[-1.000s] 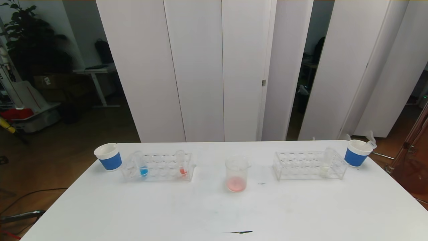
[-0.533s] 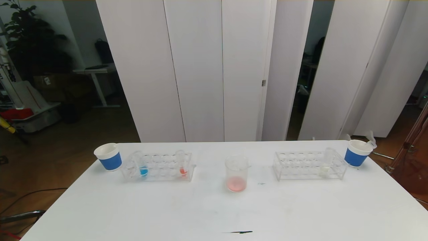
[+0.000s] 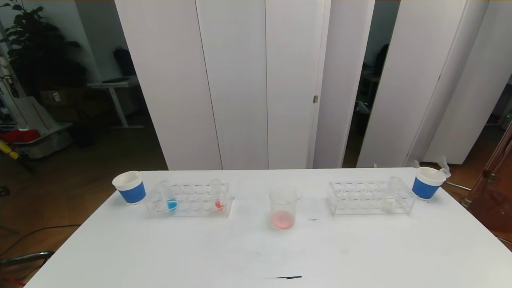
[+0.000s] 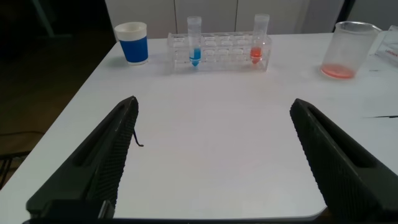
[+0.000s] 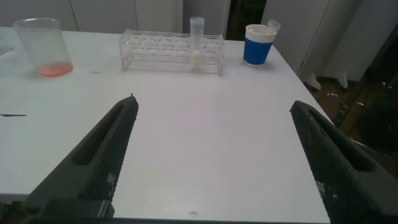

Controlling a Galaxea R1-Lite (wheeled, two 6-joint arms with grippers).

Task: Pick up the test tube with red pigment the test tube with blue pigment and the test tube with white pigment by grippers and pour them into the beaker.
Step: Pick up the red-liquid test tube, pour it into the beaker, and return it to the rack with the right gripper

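Change: nothing on the table has shifted since the earlier head views; tubes, racks, cups and beaker sit where they were.
Left gripper [image 4: 211,162]: parked low over the near edge of the white table [image 3: 256,256], out of the head view; fingers [image 4: 102,162] spread wide, nothing between them.
Right gripper [image 5: 214,162]: parked likewise over the near edge on the right side; fingers [image 5: 99,162] spread wide, holding nothing.
Blue tube: the test tube with blue pigment [image 3: 169,197] stands upright at the left end of the left rack [image 3: 188,200]; from the left gripper it lies far ahead at about 12 o'clock, well apart [image 4: 194,42].
Red tube: the test tube with red pigment [image 3: 218,196] stands upright near the right end of the same rack, at about 1 o'clock from the left gripper.
White tube: the test tube with white pigment [image 3: 390,194] stands upright toward the right end of the right rack [image 3: 370,198]; from the right gripper it lies far ahead at about 12 o'clock [image 5: 197,43].
Beaker: the beaker [image 3: 283,208] stands upright between the two racks with a thin pink-red layer at its bottom; 2 o'clock from the left gripper, 10 o'clock from the right.
Cups: a blue paper cup [image 3: 129,187] sits just left of the left rack; another blue cup [image 3: 427,183] sits just right of the right rack.
Mark: a dark streak [image 3: 287,277] lies on the table near the front edge.
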